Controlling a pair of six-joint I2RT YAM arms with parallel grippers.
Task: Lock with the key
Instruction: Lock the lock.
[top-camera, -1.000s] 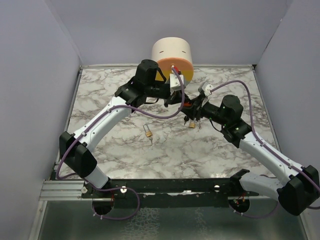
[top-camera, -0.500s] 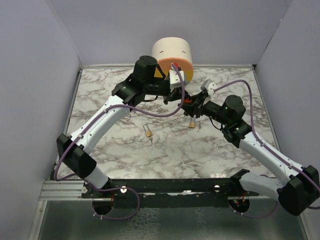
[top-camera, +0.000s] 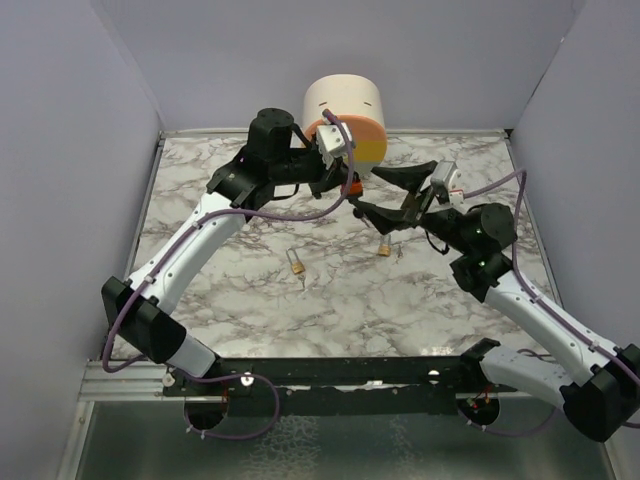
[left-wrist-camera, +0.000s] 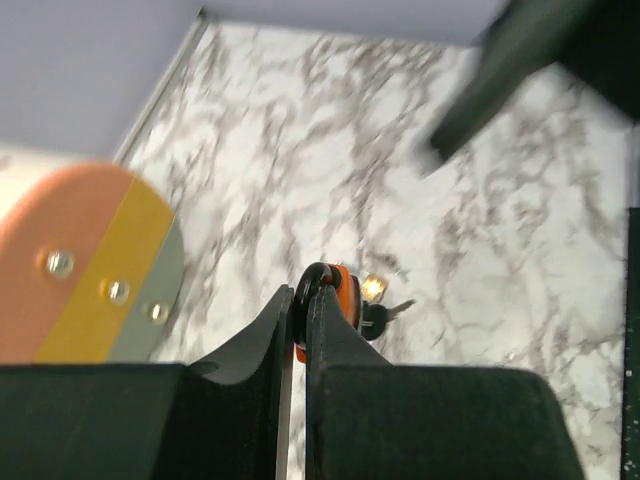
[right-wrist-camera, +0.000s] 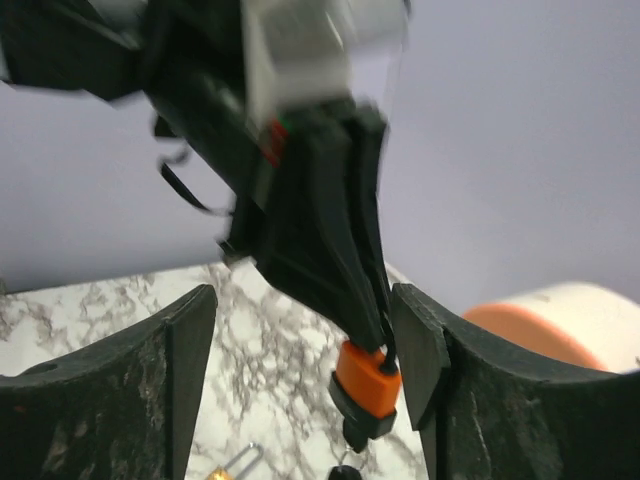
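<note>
Pinching orange padlock (right-wrist-camera: 366, 383), L claw (left-wrist-camera: 303, 295); R claw (top-camera: 370, 190) spread.

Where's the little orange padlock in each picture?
Top external: the orange padlock is a tiny speck just above the middle, at the tip of the left gripper.
Left wrist: the orange padlock is low in the middle, just past the shut gripper.
Right wrist: the orange padlock hangs at bottom centre.
Shared landmark: the cream-and-orange drum.
</note>
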